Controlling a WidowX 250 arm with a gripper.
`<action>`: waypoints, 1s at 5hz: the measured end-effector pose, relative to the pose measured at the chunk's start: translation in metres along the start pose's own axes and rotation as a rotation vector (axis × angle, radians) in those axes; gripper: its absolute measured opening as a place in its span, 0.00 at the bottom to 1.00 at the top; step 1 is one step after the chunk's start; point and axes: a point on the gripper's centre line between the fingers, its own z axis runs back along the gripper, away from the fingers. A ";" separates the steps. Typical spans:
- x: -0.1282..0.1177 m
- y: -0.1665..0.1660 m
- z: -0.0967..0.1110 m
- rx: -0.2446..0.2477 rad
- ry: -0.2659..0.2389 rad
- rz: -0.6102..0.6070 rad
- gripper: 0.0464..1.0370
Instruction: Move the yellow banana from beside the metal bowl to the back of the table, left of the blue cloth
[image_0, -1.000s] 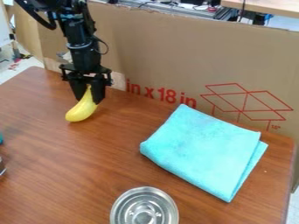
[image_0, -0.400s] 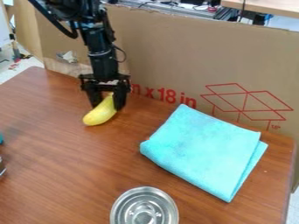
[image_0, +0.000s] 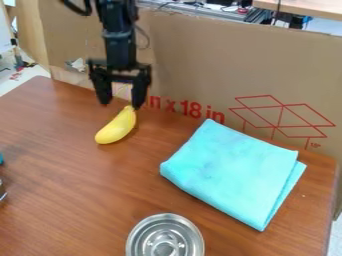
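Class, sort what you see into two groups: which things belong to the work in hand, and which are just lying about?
In the work:
- gripper, open, at the banana's upper end
- yellow banana, lying on the table

Just lying about:
- folded turquoise cloth
- round metal lid or dish, at the near edge

The cardboard (image_0: 200, 60) bars my way behind the table (image_0: 60, 175). The banana (image_0: 116, 127) obstructs my straight descent, its stem end right at the gripper (image_0: 121, 105). Leftward and nearward of it, I have a broad lane of bare wood, bounded at the view's left edge by two cut-off items. The cloth (image_0: 234, 172) blocks the right, low and flat; a narrower strip separates it from the metal dish (image_0: 141, 231) at the near edge.
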 end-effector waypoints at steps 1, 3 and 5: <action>-0.013 -0.009 0.030 0.137 0.068 -0.009 0.96; -0.064 -0.071 0.071 0.223 0.077 -0.190 0.96; -0.113 -0.089 0.084 0.242 0.020 -0.202 0.96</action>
